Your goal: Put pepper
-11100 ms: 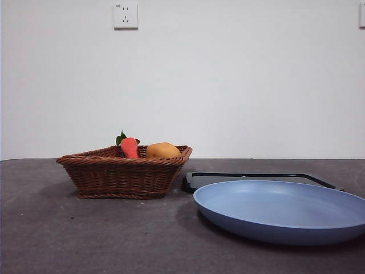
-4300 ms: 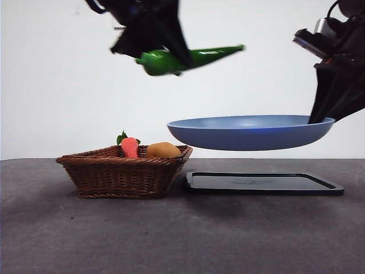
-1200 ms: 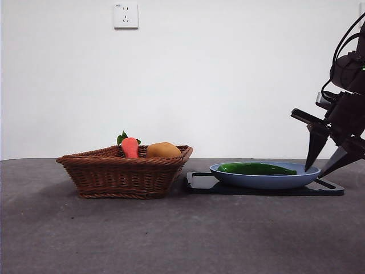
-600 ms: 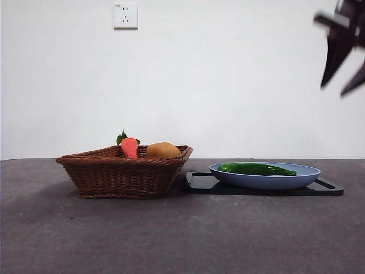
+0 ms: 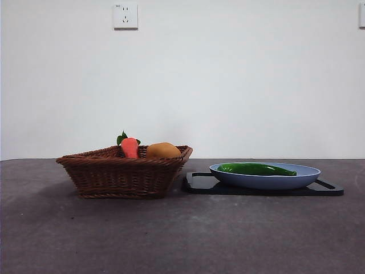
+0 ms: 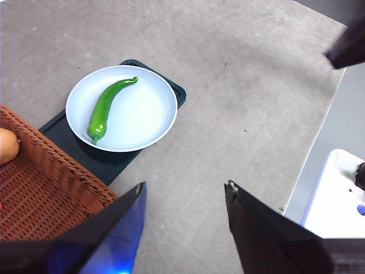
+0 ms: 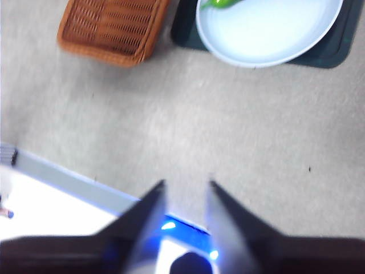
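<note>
Jaws of the left gripper and right gripper are held apart, empty, well above the long glossy green pepper, laid in the round pale-blue plate; judged light, slick, best gripped mid-body.

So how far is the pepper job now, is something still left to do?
It looks done: the pepper lies in the blue plate, which sits on the black tray beside the basket. Nothing is in hand: both tools are open, high above the table. Nothing visible remains.
</note>
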Controlling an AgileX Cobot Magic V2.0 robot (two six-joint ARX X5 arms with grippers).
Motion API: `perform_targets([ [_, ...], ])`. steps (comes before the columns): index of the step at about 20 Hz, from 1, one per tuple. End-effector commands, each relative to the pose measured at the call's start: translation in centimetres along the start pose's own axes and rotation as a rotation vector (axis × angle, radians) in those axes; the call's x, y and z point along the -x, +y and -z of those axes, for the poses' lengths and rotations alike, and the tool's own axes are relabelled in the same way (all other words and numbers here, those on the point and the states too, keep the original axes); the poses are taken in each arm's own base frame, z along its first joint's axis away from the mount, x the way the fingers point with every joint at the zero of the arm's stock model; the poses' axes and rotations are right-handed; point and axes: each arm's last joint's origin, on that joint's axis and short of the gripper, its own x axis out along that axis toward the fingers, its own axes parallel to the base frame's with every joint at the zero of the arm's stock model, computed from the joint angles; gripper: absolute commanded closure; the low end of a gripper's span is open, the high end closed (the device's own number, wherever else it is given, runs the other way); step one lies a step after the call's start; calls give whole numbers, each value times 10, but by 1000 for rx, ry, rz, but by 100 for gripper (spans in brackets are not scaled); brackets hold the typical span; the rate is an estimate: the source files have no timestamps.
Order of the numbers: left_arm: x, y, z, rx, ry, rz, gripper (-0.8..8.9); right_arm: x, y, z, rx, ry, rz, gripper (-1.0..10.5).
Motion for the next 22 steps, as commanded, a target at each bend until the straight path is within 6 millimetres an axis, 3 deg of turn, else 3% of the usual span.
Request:
perform_targets([
  [1,-1,-1,-3,3,0,3,697,5,2,-1,77,-15,1,942],
  [3,-1,-1,-2,5,8,4,807,5,3,0,78,-19,1,941],
  [19,0,0,-16,-35,-131,-7,805,5,2,-3,59,-45,3,936],
  [22,15,17,-19,-13,-204,-134,805,5,2,-3,59,-45,3,936],
])
